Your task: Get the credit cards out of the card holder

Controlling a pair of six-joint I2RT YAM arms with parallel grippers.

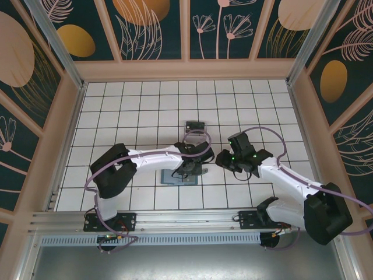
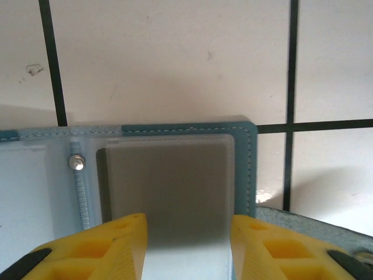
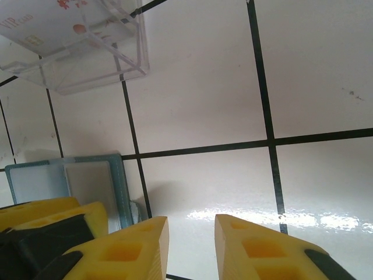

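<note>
Teal card holder (image 1: 170, 178) is lying flat on the white tiled worktop (image 1: 116, 99), near centre, under the left arm's wrist. Left jaws are standing parted and gripping nothing. Their yellow fingers (image 2: 116, 248) are straddling the holder's clear pocket, and a grey credit card (image 2: 169, 181) is sitting in that pocket between them. Right jaws are hanging just right of the holder, slightly parted and empty, over bare tile. Clear plastic tray (image 3: 125, 55) is sitting farther back, beyond the holder, holding a white printed card (image 3: 52, 23).
</note>
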